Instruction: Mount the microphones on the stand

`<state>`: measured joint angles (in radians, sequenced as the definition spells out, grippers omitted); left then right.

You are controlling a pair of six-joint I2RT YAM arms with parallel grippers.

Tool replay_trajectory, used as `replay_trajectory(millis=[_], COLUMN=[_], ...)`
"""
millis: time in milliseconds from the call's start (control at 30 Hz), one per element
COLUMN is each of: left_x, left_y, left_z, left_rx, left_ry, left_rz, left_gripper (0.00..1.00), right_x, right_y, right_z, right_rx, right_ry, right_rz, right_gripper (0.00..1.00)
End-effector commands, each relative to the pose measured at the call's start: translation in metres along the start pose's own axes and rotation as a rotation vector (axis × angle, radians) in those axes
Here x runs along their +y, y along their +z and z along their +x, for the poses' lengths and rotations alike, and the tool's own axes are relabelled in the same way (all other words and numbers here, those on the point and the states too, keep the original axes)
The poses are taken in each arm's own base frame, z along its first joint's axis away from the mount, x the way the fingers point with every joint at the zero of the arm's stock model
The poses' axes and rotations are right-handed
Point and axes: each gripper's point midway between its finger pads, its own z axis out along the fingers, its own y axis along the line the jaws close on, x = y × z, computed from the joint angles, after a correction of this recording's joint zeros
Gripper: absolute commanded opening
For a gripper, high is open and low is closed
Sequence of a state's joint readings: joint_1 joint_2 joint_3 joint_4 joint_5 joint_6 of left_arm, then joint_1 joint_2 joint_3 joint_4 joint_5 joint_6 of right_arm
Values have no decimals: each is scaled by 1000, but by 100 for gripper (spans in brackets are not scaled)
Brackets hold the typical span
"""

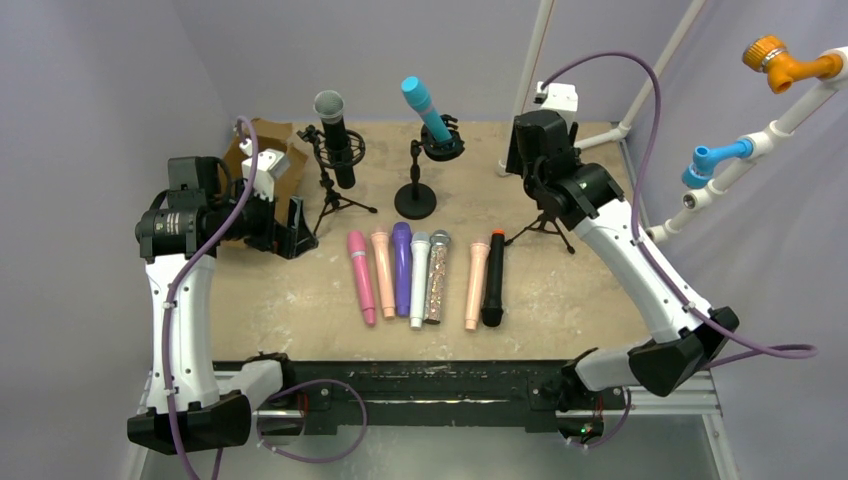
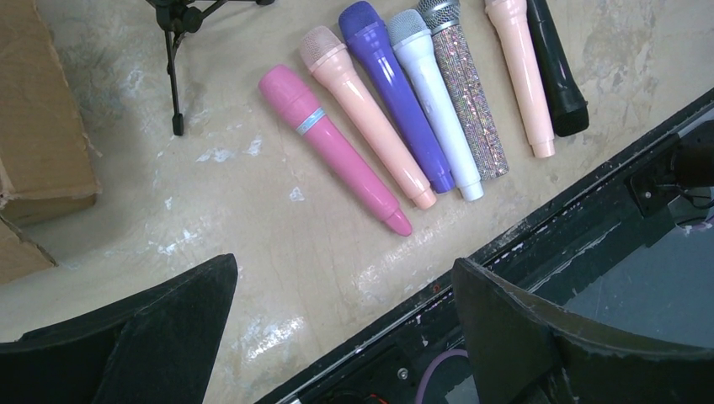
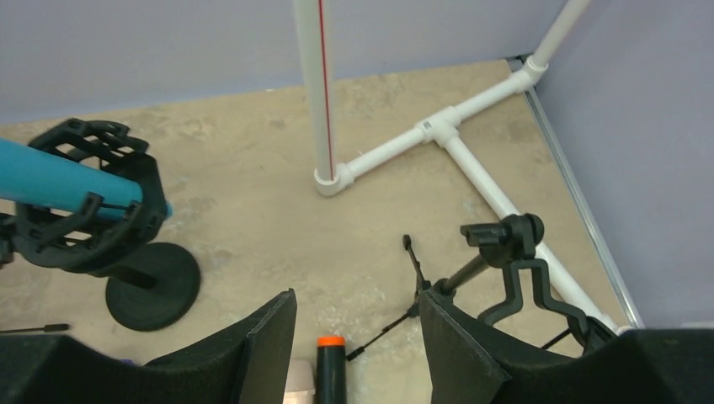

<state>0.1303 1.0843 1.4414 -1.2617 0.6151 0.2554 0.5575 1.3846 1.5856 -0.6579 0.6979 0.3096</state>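
Holds nothing in the left gripper: jaws spread wide over the mottled beige tabletop, near the tail end of the long pink plastic microphone. Holds nothing in the right gripper either; only partly open, facing the table's back between the teal microphone clipped in its round-based black stand and the empty black tripod stand.

Likely to go wrong: knocking or rolling a neighbour when pinching one microphone from so tight a row, or tipping the light tripod when pressing a handle into its clip.

Left arm folded, wrist angled down and inward. Right arm stretched forward above the tripod.
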Motion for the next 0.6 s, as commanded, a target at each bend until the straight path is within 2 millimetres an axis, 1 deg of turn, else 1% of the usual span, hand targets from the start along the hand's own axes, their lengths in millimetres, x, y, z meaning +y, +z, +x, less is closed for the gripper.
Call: replay_trajectory(millis=[0,67,133,167,367,467,567], left_x=[-1,-2,-2,-3,-3,-3,-3], left_y=[-5,-4,-2,-1,-2,-2,-1], left_z=[-3,-1,1,2,2,2,2], left_rx=[-12,-9,-3,-2,-3,-4,-3], left_ry=[38,36,30,27,33,33,31], left_rz=[-9,-1,7,11,10,11,13], left_gripper=[100,100,100,100,100,100,100], right_x=[-17,-20,-28,-33,-50,-58,-66], right_y=[-17,-17,-18,-19,-29,-25,-12], right_z=[8,14,20,19,4,-2,-14], right_rx=[52,59,74,69,21,-4,-46], right_ry=[42,21,22,17,30,30,19], right_rz=[19,22,65,85,136,181,246], right_gripper=[58,56,55,55,56,59,61])
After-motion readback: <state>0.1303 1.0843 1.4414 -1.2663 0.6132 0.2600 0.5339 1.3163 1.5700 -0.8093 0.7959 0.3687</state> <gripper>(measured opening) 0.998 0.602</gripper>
